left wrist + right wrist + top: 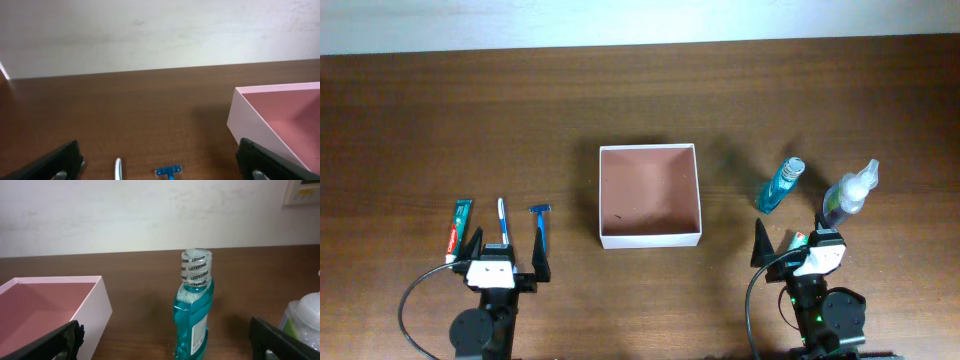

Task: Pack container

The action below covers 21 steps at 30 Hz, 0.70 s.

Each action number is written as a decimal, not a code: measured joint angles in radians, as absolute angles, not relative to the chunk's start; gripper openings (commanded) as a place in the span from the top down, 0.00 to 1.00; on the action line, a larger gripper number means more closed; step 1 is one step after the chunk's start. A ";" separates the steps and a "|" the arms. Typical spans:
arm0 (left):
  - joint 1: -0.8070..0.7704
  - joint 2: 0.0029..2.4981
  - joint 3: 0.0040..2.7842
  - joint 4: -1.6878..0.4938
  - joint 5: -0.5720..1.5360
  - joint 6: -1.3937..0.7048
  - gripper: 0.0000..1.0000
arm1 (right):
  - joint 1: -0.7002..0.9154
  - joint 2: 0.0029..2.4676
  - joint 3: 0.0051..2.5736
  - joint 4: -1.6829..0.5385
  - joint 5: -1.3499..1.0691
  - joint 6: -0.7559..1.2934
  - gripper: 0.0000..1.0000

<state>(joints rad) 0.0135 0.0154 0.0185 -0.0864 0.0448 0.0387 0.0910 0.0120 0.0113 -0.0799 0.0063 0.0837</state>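
Overhead: container (650, 239) square, no long axis, forward and inward of both arms, about equally near; left end effector (507, 246) and right end effector (792, 246) spread wide, holding nothing.

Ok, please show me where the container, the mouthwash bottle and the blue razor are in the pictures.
container (650, 195): overhead view, on its bare reddish-brown floor.
mouthwash bottle (189, 311): right wrist view, on its blue-green body.
blue razor (541, 230): overhead view, on its handle.
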 measured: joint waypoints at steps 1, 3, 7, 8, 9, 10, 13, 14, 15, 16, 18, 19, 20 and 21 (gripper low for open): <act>0.014 0.016 0.027 -0.108 0.045 0.028 0.01 | 0.091 0.014 0.017 -0.094 0.004 0.088 0.02; 0.014 0.016 0.060 -0.169 0.045 0.001 0.01 | 0.091 0.024 0.046 -0.155 0.001 0.097 0.02; 0.014 0.043 0.165 -0.263 0.045 -0.059 0.01 | 0.091 0.080 0.139 -0.299 -0.001 0.103 0.02; 0.014 0.059 0.199 -0.286 0.045 -0.068 0.01 | 0.091 0.101 0.164 -0.325 -0.002 0.103 0.02; 0.014 0.081 0.238 -0.301 0.045 -0.076 0.01 | 0.091 0.131 0.201 -0.347 -0.002 0.104 0.02; 0.014 0.108 0.275 -0.310 0.045 -0.081 0.01 | 0.091 0.156 0.234 -0.366 -0.002 0.104 0.02; 0.014 0.210 0.405 -0.365 0.045 -0.096 0.01 | 0.091 0.267 0.376 -0.419 -0.002 0.105 0.02; 0.014 0.260 0.458 -0.387 0.045 -0.099 0.01 | 0.091 0.318 0.438 -0.438 -0.002 0.104 0.02; 0.014 0.305 0.504 -0.423 0.045 -0.099 0.01 | 0.091 0.370 0.497 -0.474 -0.002 0.105 0.02; 0.014 0.340 0.539 -0.447 0.045 -0.100 0.01 | 0.090 0.401 0.530 -0.495 -0.002 0.105 0.02; 0.014 0.443 0.633 -0.508 0.045 -0.102 0.01 | 0.090 0.520 0.649 -0.551 -0.002 0.105 0.01; 0.014 0.490 0.678 -0.540 0.045 -0.103 0.01 | 0.089 0.560 0.691 -0.575 -0.002 0.106 0.02; 0.014 0.537 0.721 -0.567 0.045 -0.103 0.01 | 0.089 0.617 0.751 -0.608 -0.001 0.105 0.02; 0.014 0.580 0.763 -0.592 0.045 -0.103 0.00 | 0.088 0.669 0.806 -0.638 -0.001 0.105 0.02</act>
